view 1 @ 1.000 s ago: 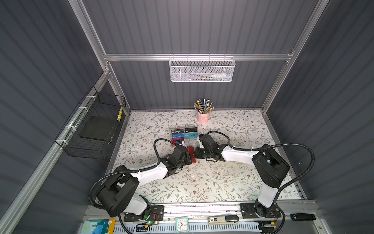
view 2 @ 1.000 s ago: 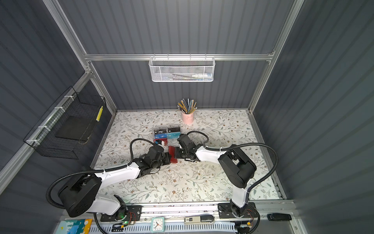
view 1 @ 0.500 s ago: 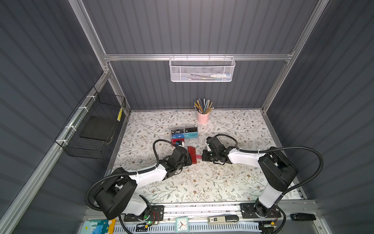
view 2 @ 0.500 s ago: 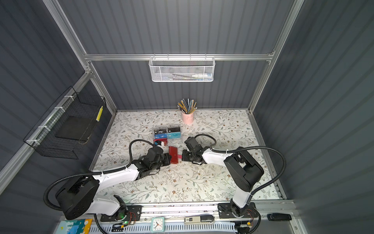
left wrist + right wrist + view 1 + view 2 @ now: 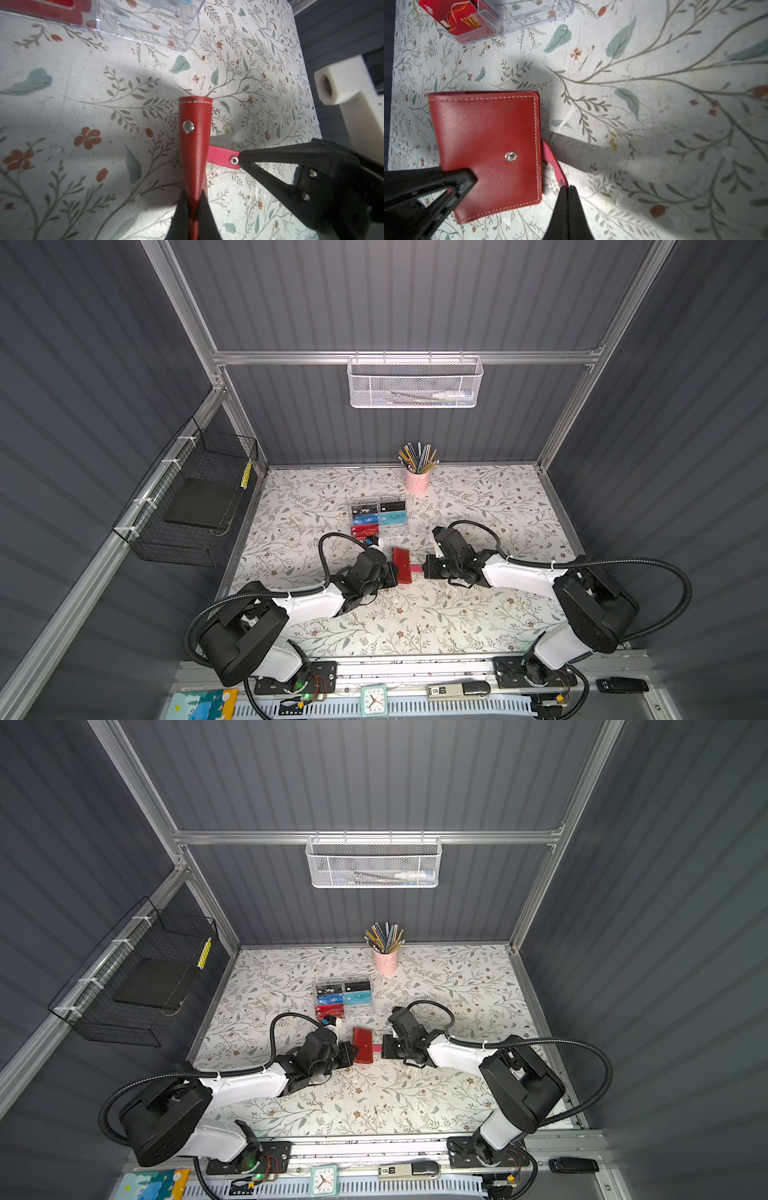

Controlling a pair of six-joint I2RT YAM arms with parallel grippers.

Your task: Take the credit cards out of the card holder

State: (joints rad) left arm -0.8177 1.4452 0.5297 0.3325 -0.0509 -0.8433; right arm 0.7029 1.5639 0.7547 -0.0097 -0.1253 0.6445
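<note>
The small red leather-look card holder [image 5: 402, 565] sits closed near the middle of my floral-patterned bench [image 5: 478, 497], just in front of a clear plastic compartmented box [image 5: 187, 39]. My left gripper [image 5: 192, 195] is clamped on one edge of it. My right gripper [image 5: 568, 188] is pinched together on its unfastened pink snap tab [image 5: 222, 159], which stretches out sideways.

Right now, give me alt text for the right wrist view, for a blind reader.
The right gripper is shut on the pink snap tab of a closed red card holder, while the left gripper clamps the holder's other side. Around them: a floral tabletop and a clear box holding a red card.
</note>
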